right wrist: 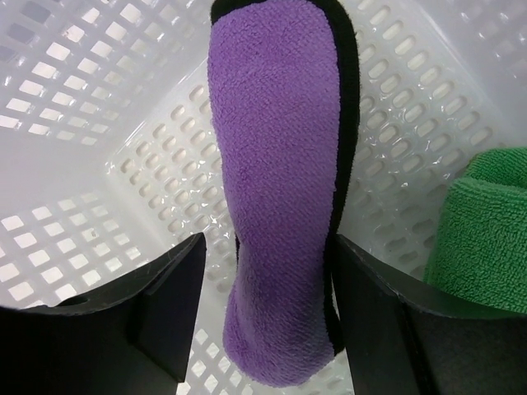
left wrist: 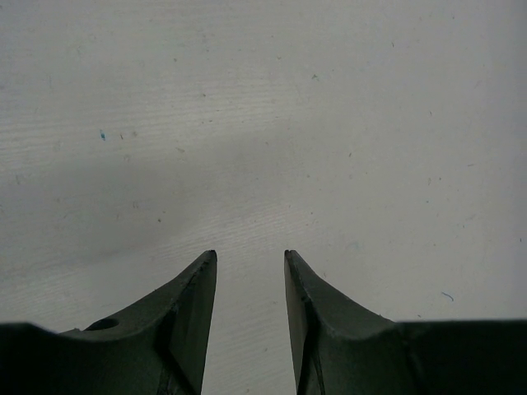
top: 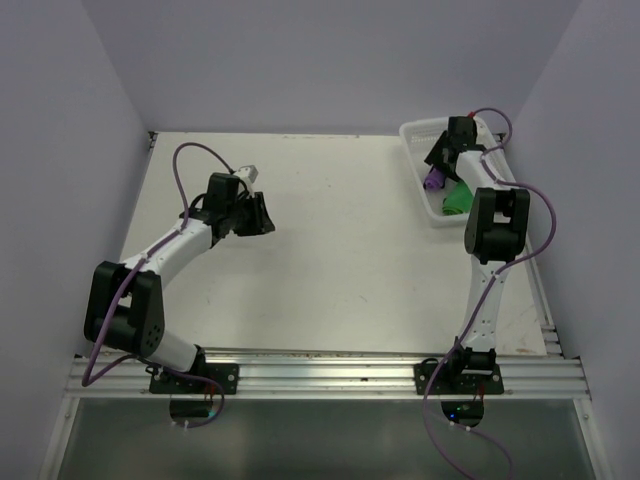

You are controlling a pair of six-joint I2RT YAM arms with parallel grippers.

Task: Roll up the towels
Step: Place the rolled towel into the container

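My right tool (right wrist: 268,243) is standing apart around the rolled purple towel (right wrist: 280,164) in the basket (right wrist: 99,99) beside the green towel (right wrist: 486,230), so I am risking snagging and unrolling it on lifting out, while my left tool (left wrist: 249,257) is hanging apart over the bench (left wrist: 247,99).

Item: white table (top: 330,250), speckled, directly under me. Item: plain lavender walls (top: 330,60) ahead and flanking me. Light even.
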